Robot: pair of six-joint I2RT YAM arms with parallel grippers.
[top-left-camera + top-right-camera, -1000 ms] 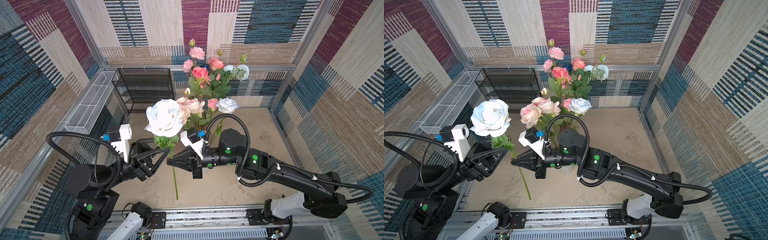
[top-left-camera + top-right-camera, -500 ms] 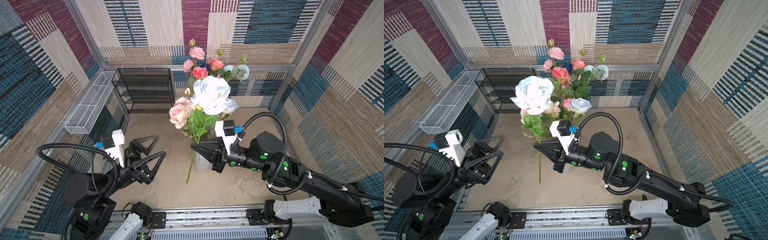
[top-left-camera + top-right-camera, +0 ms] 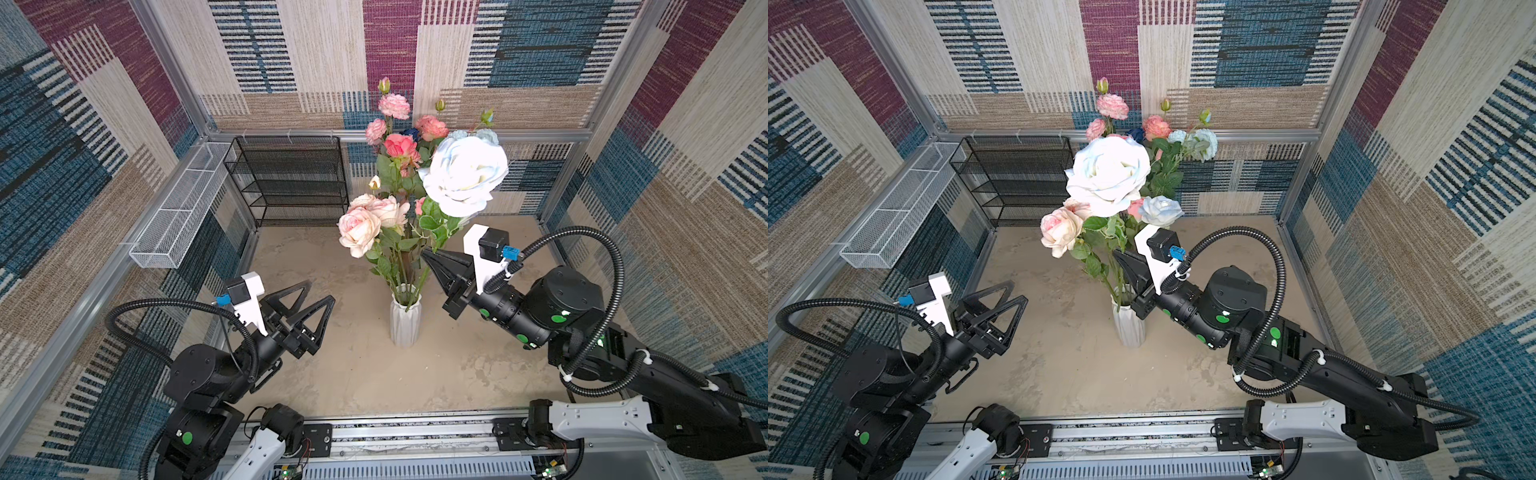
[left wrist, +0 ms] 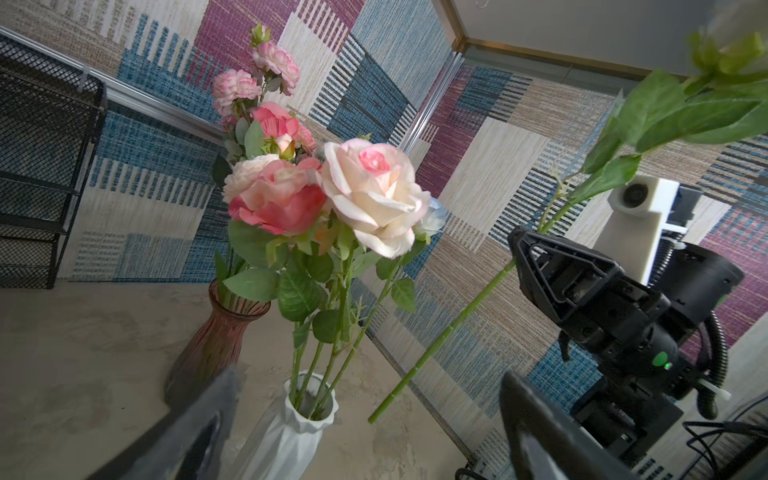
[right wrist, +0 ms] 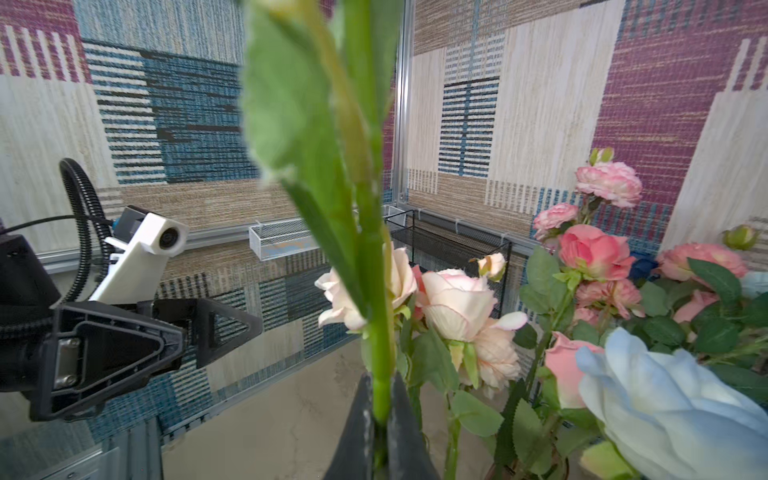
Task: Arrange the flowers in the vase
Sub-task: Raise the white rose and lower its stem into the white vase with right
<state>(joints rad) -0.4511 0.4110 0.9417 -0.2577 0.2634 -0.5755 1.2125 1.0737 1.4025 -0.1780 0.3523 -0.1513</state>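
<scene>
A white ribbed vase stands mid-floor with several peach and pink flowers in it. My right gripper is shut on the green stem of a large white rose, held tilted above the vase. In the left wrist view the stem's cut end hangs beside the vase mouth, outside it. My left gripper is open and empty, left of the vase.
A reddish glass vase with several pink roses stands just behind the white one. A black mesh rack stands against the back wall. A white wire basket hangs on the left wall.
The right gripper has carried the white rose rightward from beside the left gripper to above the vase. The left gripper has opened and dropped a little.
</scene>
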